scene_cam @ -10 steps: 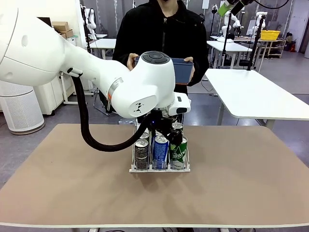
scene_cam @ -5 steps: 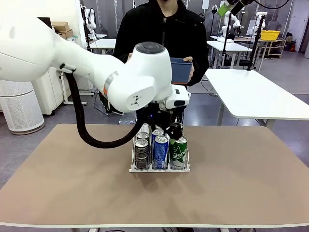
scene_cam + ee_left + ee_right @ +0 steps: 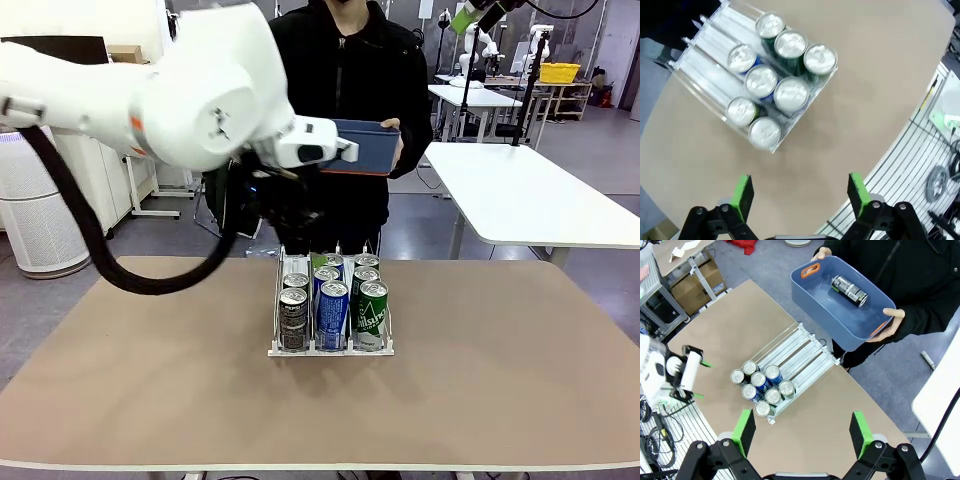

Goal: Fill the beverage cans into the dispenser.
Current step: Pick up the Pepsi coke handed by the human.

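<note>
Front view: the clear-and-white three-lane plastic dispenser (image 3: 330, 349) sits mid-bench (image 3: 500, 400), with slim metal beverage cans (image 3: 332, 312) upright inside; their white lettering is too small to read.

Left wrist view: left fingers (image 3: 743, 194) released and empty, dispenser at 11 o'clock.

Right wrist view: right fingers (image 3: 744, 434) released. A dark can (image 3: 849, 291) lies in the person's blue plastic bin (image 3: 820, 315) at 1 o'clock (grip it mid-body, stand it in the two-can lane).

**White shells, black hose, green pads**

The left arm (image 3: 200, 100) is glossy white and rounded, with an orange ring at one joint, a small black mark on its casing and a ribbed black hose (image 3: 150, 287). The left gripper (image 3: 800, 192) and right gripper (image 3: 802, 432) have black bodies with round bolts and bright green pads (image 3: 743, 192). The person (image 3: 340, 90) wears a black zipped jacket with long sleeves.
</note>
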Robot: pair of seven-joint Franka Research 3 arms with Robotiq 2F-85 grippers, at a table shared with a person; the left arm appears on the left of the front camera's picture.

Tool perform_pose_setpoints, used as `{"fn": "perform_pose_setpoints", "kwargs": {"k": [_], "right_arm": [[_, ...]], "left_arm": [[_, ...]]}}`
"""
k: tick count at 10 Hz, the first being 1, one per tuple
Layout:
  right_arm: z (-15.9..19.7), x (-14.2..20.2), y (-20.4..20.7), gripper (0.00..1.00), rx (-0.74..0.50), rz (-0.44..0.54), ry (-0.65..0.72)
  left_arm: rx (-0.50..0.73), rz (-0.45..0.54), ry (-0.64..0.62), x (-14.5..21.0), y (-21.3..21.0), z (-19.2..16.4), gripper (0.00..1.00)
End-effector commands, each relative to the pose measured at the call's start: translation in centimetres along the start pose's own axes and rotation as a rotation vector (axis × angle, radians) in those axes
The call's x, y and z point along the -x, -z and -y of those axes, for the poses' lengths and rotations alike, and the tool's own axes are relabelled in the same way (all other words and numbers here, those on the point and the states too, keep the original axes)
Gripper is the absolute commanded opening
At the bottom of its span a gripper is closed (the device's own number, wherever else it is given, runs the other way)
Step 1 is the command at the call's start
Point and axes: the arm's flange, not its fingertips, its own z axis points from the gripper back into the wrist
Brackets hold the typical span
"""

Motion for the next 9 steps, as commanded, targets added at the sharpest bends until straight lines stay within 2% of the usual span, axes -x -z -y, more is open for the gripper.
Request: {"fn": "perform_pose_setpoints", "kwargs": {"k": [1,5,9], "right_arm": [[-0.1,0.2,0.0,1.00,-0.002,-0.004,0.002],[-0.1,0.2,0.0,1.00,-0.002,-0.004,0.002],[-0.1,0.2,0.0,1.00,-0.002,-0.004,0.002]], "left_arm": [[0.029,0.000,0.088,2.5,-2.4,-1.7,1.00],[0.144,0.181,0.083,7.0,-10.3,-5.9,1.00],[0.132,0.272,0.036,8.1,-18.4,-8.2,1.00]]}}
